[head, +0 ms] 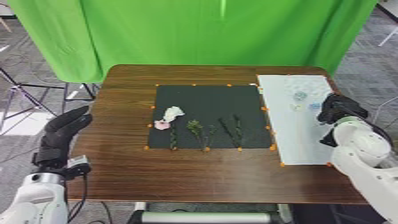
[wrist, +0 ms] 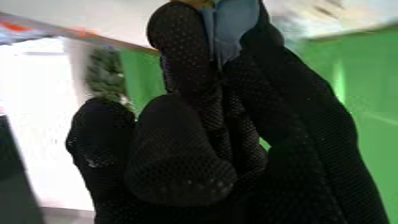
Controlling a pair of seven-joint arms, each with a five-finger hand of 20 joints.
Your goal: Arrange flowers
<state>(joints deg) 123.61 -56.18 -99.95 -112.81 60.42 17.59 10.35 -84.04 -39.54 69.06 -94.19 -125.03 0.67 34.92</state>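
In the head view, my right hand is over the right edge of the white panel, beside small pale-blue flowers. The right wrist view has my right hand with a light-blue petal-like piece pinched between its fingertips; its full shape is hidden. A white flower and a pink flower lie at the left of the dark mat. Green sprigs and dark leafy stems lie along its lower half. My left hand is open beside the table's left edge.
The brown table carries the mat and panel side by side, with orange markers along their edges. A green curtain hangs behind the far table edge. A dark tripod stands on the floor at the left.
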